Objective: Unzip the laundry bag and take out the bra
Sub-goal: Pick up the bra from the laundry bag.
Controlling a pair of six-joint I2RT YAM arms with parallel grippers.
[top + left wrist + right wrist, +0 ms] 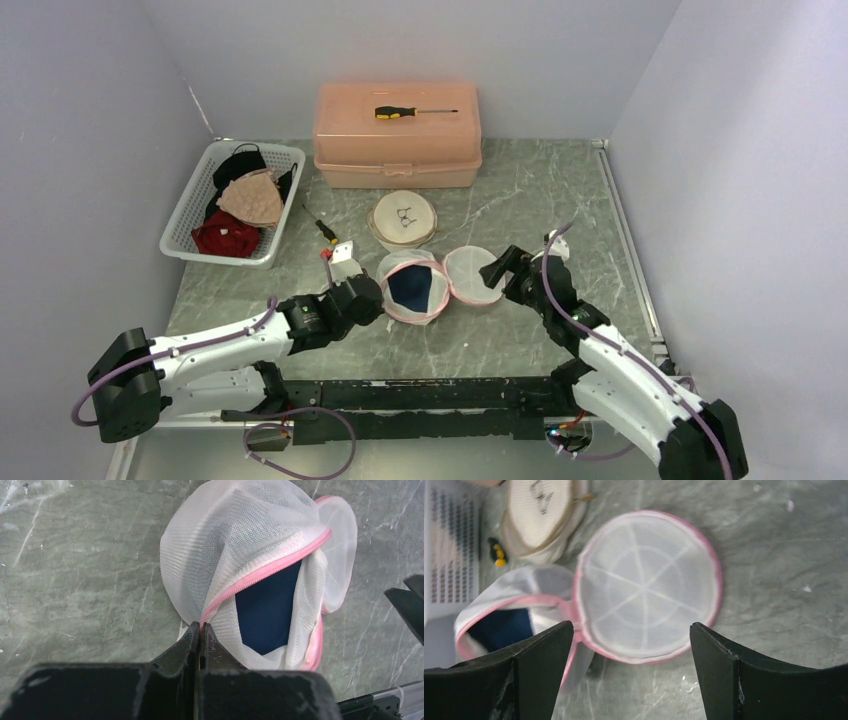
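The laundry bag [400,268] is white mesh with a pink zipper, and it lies unzipped in the middle of the table. Its round lid [470,275] is flipped out to the right. The dark blue bra [410,287] shows inside the opening. My left gripper [378,298] is shut on the bag's near-left edge, pinching the pink zipper seam [235,587] at the fingertips [201,626]; the bra [267,607] sits just past them. My right gripper [500,270] stands open over the lid [646,585], nothing between its fingers [549,645].
A white basket [180,225] of garments stands at the back left. A pink toolbox [398,150] with a screwdriver [412,112] on top is at the back. A beige round bag [403,217] and a small screwdriver [322,228] lie behind the laundry bag.
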